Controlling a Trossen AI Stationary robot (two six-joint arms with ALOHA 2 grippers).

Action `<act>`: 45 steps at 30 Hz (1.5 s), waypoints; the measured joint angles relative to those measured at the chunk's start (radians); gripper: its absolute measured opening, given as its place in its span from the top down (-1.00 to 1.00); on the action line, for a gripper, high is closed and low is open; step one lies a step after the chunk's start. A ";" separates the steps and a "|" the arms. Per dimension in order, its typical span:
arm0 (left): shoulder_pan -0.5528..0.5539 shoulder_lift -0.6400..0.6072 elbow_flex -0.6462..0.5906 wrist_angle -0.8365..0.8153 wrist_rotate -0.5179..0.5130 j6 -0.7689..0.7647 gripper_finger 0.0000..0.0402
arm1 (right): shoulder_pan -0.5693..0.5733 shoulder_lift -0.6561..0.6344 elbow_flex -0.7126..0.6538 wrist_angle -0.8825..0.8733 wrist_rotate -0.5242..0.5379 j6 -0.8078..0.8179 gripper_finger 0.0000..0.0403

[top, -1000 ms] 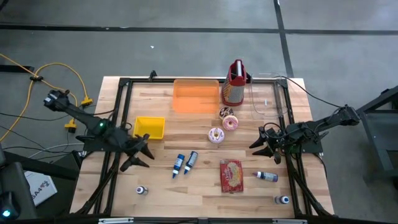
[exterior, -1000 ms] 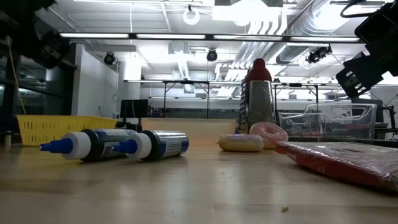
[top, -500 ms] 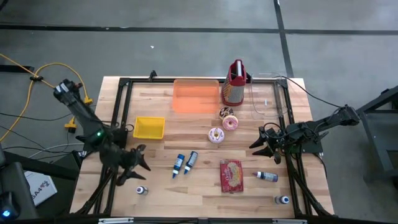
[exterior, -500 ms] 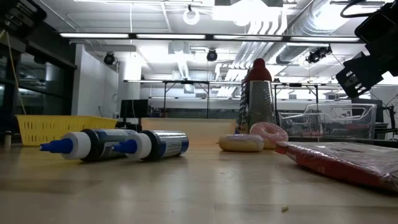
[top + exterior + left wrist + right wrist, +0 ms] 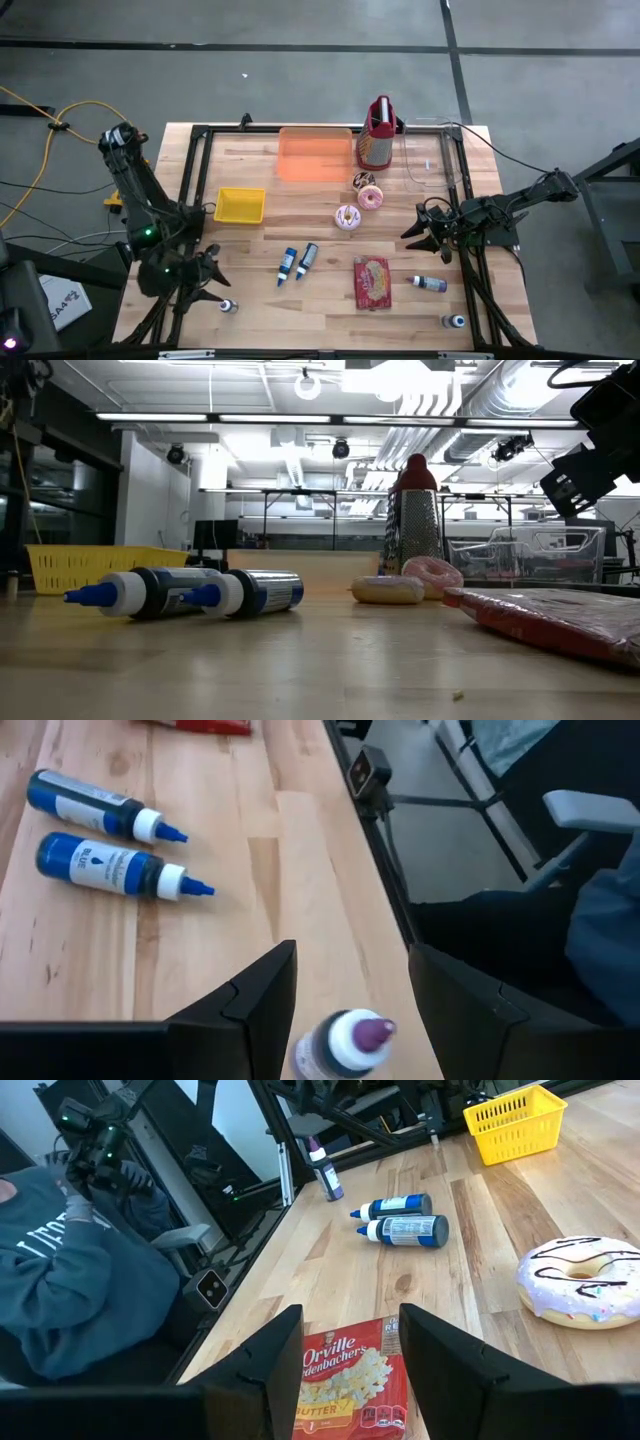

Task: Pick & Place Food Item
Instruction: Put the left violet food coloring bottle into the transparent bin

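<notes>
Three frosted donuts (image 5: 347, 217) (image 5: 370, 197) lie mid-table, and a red popcorn bag (image 5: 372, 282) lies flat toward the near edge. My left gripper (image 5: 212, 278) is open near the table's near-left corner. It hovers by a small purple-tipped bottle (image 5: 345, 1042) that stands upright and shows between its fingers. My right gripper (image 5: 415, 228) is open and waits at the right side, right of the donuts. Its wrist view shows the popcorn bag (image 5: 350, 1380) below it and one donut (image 5: 580, 1280) to the side.
An orange tray (image 5: 315, 153), a metal grater (image 5: 377, 135) and a clear container (image 5: 430, 160) stand at the far side. A yellow basket (image 5: 241, 205) sits on the left. Two blue bottles (image 5: 297, 262) lie mid-table, with small bottles (image 5: 430, 284) (image 5: 455, 321) near right. A seated person (image 5: 60, 1290) is at the table's near side.
My left arm has swung from beside the yellow basket toward the table's near edge, ending by the small bottle at the near-left corner, and has gone out of the low view. Its fingers stay open. Nothing on the table has moved.
</notes>
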 joint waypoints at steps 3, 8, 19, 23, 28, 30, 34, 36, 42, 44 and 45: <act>-0.055 -0.002 0.000 -0.001 -0.039 -0.016 0.06 | 0.000 0.000 0.000 0.000 0.000 0.000 0.24; -0.116 0.005 0.001 -0.049 -0.065 -0.017 0.06 | 0.000 0.000 0.000 0.000 0.000 0.000 0.24; -0.133 0.086 0.001 -0.085 -0.063 -0.071 0.06 | 0.000 0.000 0.000 0.000 0.000 0.000 0.24; -0.133 0.129 0.001 -0.085 -0.060 -0.117 0.06 | 0.000 0.000 0.000 0.000 0.000 0.000 0.24; -0.132 0.160 0.001 -0.091 -0.043 -0.163 0.06 | 0.000 0.000 0.000 0.000 0.000 0.000 0.24; -0.132 0.170 0.001 -0.093 -0.041 -0.181 0.06 | 0.000 0.000 0.000 0.000 0.000 0.000 0.24; -0.132 0.189 0.001 -0.095 -0.017 -0.215 0.06 | 0.000 0.000 0.000 0.000 0.000 0.000 0.24; -0.132 0.197 0.001 -0.095 0.001 -0.228 0.06 | 0.000 0.000 0.000 0.000 0.000 0.000 0.24; -0.132 0.218 0.001 -0.096 0.031 -0.236 0.06 | 0.000 0.000 0.000 0.000 0.000 0.000 0.24; -0.132 0.226 0.001 -0.096 0.031 -0.225 0.06 | 0.000 0.000 0.000 0.000 0.000 0.000 0.24; -0.132 0.230 0.001 -0.096 0.031 -0.217 0.06 | 0.000 0.000 0.000 0.000 0.000 0.000 0.24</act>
